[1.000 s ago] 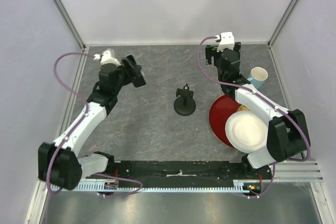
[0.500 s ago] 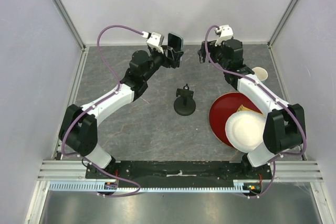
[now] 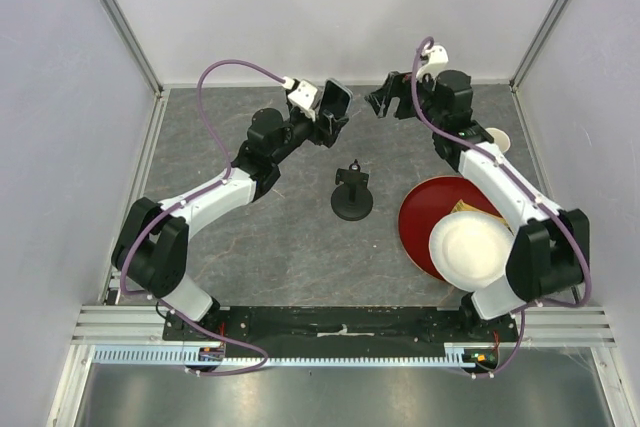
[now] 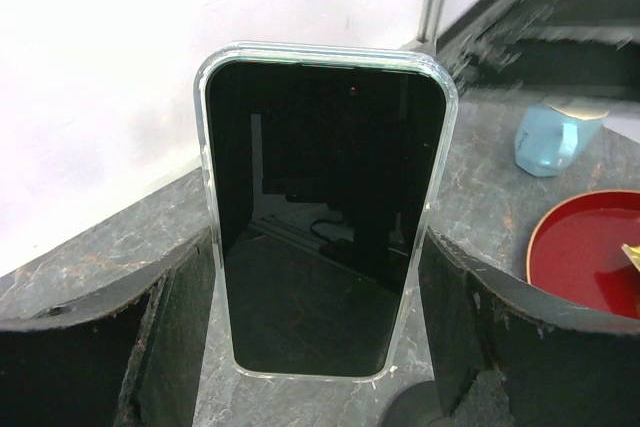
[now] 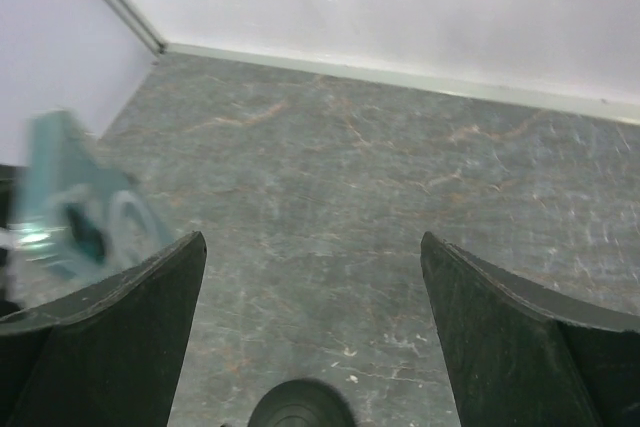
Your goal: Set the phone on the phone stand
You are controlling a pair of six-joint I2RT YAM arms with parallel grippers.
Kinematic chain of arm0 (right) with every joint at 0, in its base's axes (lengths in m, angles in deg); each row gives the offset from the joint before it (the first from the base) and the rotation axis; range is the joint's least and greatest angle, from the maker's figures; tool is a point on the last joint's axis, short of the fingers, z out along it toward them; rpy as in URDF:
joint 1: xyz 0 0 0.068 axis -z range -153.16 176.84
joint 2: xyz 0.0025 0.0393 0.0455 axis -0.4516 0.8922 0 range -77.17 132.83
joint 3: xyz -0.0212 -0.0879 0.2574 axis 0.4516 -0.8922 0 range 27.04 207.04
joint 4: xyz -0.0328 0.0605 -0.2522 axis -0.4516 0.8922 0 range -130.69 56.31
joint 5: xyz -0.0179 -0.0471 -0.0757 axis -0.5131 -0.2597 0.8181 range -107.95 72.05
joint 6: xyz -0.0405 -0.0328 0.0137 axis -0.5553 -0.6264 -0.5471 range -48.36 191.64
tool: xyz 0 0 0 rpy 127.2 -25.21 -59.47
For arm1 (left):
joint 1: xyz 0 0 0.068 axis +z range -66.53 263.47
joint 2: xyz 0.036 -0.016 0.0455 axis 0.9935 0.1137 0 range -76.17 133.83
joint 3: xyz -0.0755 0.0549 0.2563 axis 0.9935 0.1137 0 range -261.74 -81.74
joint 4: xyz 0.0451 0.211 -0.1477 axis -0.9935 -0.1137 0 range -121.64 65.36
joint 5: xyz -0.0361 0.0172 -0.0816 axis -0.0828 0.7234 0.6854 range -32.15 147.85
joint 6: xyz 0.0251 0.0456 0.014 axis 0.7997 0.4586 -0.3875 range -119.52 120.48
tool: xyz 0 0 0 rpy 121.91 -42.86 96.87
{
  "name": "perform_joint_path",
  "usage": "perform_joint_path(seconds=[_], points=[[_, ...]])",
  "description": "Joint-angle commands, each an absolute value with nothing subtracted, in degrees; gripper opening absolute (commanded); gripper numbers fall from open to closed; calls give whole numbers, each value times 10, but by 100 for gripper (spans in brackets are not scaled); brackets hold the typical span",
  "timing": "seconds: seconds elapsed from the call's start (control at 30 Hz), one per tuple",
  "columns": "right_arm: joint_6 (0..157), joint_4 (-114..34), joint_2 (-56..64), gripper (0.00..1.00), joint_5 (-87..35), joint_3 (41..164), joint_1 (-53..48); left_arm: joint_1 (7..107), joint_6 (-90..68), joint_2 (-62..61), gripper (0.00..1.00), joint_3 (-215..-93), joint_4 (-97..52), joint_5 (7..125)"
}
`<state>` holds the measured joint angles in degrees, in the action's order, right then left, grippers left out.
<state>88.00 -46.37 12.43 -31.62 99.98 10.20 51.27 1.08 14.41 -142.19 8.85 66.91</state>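
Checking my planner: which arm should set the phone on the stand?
Right, probably: the left gripper holds the phone beyond the phone stand; the right gripper is open, empty, coming to take it.

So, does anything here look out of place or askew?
Only one thing: the round white plate lies off-centre on the round red plate, overhanging its near right rim, and a small yellow piece shows at its far edge. The black phone stand stands upright; the black phone in a clear case sits straight in the left gripper.

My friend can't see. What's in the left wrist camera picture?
The left gripper holds the phone, its dark screen facing the camera. Behind, on the grey table, are a blue cup and part of a red plate.
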Motion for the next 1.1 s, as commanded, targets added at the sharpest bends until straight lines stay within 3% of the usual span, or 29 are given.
perform_joint_path(seconds=[0.0,0.17,0.6,0.73,1.07], points=[[910,-560,46,93,-397,971,100,515,46,109,2,-1446,138,735],[902,-579,33,76,-397,964,65,514,41,112,2,-1446,136,767],[826,-435,102,66,-236,1067,-21,510,47,127,2,-1454,129,728],[827,-432,115,53,-232,1076,-29,509,47,129,2,-1455,129,726],[823,-432,132,31,-262,1087,-37,507,56,128,2,-1454,123,716]])
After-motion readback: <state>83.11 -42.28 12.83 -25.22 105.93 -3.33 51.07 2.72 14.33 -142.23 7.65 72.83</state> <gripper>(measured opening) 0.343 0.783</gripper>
